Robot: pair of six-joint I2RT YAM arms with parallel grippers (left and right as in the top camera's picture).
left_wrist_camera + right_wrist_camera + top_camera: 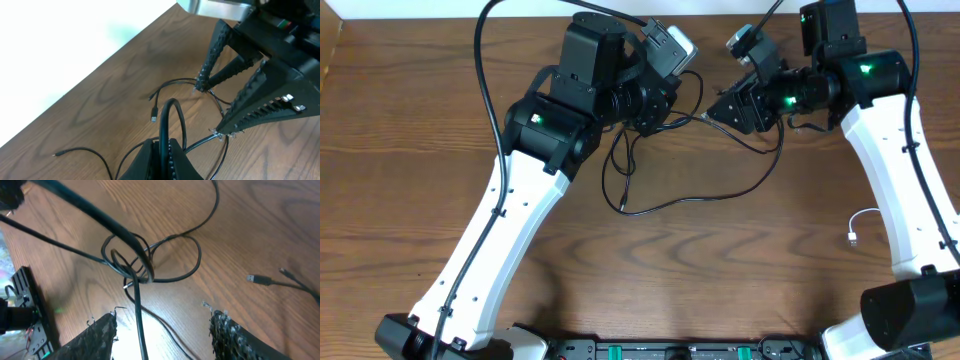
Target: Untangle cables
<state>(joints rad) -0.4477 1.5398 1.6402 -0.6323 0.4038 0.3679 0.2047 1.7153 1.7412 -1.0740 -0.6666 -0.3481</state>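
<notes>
Overhead, we see the black cables (660,207) looped on the table (420,120) between our two wrists, and the white cable (861,224) lying apart beside the right arm (895,170). Our left gripper (165,147) is clamped tight on one of the black cables, which arches up from its tips. Our right gripper (165,330) stands spread, gripping nothing, the knot (131,266) just ahead of it

No legible text or labels anywhere
</notes>
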